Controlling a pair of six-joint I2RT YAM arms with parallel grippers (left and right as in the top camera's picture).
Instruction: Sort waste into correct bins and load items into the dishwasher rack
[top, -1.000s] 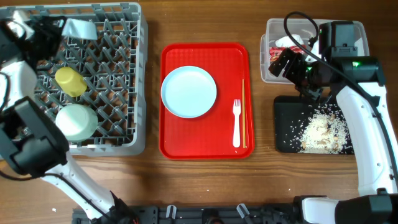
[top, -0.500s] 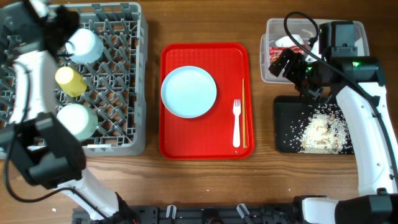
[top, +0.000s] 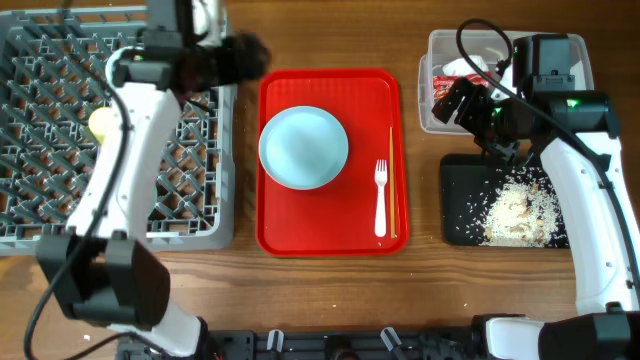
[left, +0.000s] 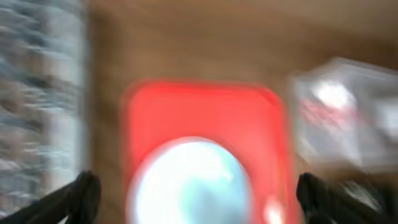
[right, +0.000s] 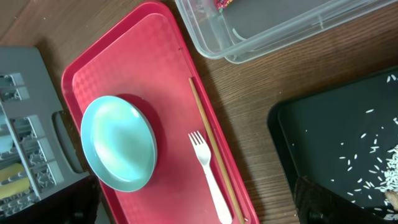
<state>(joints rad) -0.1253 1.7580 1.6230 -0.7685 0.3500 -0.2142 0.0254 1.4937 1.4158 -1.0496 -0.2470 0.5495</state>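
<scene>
My left gripper (top: 247, 56) is blurred above the far left corner of the red tray, beside the grey dishwasher rack (top: 200, 225). In the left wrist view it (left: 202, 200) is open and empty over the round pale plate (left: 189, 180). The plate (top: 303, 148), the white fork (top: 380, 198) and the chopsticks (top: 392, 180) lie on the tray. The yellow cup (top: 99, 122) shows in the rack; my left arm hides the bowls. My right gripper (top: 447, 104) is open and empty between the clear tub (top: 575, 55), which holds the red-and-white wrapper (top: 443, 80), and the black tray (top: 458, 200) with the rice scraps (top: 520, 212).
The red tray (top: 330, 235) lies mid-table between rack and bins. In the right wrist view the plate (right: 118, 142), fork (right: 208, 177) and chopsticks (right: 214, 155) lie on it. Bare wood (top: 430, 290) runs along the front edge.
My left arm has swung right from the rack's far left corner to the tray's far left corner, leaving the light blue bowl in the rack. The right arm has not moved.
</scene>
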